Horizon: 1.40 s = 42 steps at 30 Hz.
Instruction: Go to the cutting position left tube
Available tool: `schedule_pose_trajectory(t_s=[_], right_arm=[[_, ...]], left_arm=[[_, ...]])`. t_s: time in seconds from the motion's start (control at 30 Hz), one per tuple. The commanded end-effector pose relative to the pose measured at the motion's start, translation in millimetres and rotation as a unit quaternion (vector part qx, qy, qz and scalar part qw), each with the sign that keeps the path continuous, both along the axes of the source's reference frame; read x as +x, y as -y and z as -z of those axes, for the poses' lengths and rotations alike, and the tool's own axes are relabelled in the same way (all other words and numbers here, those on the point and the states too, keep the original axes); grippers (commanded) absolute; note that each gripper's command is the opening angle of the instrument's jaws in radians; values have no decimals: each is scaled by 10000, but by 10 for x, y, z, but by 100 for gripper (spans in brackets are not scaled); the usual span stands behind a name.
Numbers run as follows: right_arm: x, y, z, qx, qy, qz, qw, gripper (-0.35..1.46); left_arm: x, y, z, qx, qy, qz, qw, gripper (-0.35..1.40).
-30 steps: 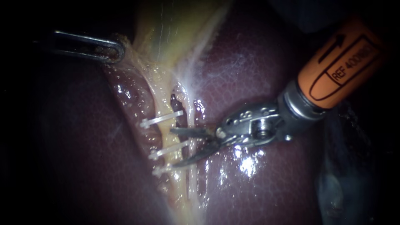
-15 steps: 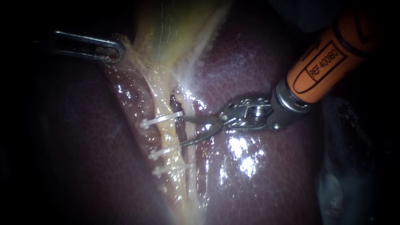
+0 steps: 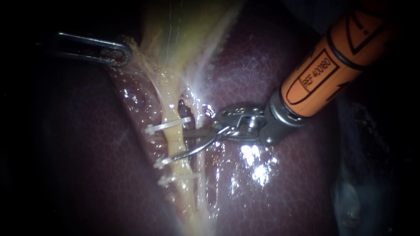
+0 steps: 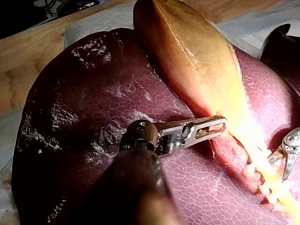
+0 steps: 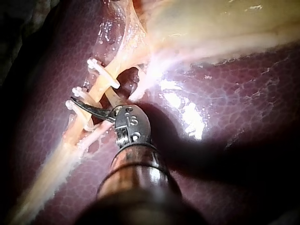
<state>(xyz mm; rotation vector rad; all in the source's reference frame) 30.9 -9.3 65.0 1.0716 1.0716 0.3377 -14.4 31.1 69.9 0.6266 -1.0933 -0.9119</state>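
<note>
Right pincer (image 3: 178, 145) — slim curved blades parted — straddles pale yellow left tube (image 3: 176, 139) between white plastic clips (image 3: 168, 126); left pincer (image 3: 122, 54) clamps yellow-green gallbladder (image 3: 183, 30) edge.

This is looking like a surgical training bench in a laboratory. A liver (image 4: 84, 108) with its gallbladder (image 4: 187, 51) is lying by itself, outside any body, on a white sheet (image 4: 93, 23). The sheet is resting on a bare wooden tabletop (image 4: 23, 70), which is showing beyond the liver. The left instrument (image 4: 211, 127) and the right instrument (image 3: 179, 146) are reaching over the organ, and white clips (image 3: 168, 126) are sitting on a tube (image 3: 173, 139).
</note>
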Motion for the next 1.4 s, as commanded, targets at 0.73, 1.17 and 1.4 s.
schedule_pose_trajectory(t_s=[0.73, 1.17, 1.4], right_arm=[[45, 1, 0, 155, -805, -449, 9956, 116], [52, -3, 66, 368, -1044, -535, 9924, 116], [52, -4, 60, 361, -1045, -531, 9925, 118]], left_arm=[[-2, 0, 0, 0, -3, 4, 10000, -35], [-2, 0, 0, 0, -3, 5, 10000, -35], [-2, 0, 0, 0, -4, 6, 10000, -35]])
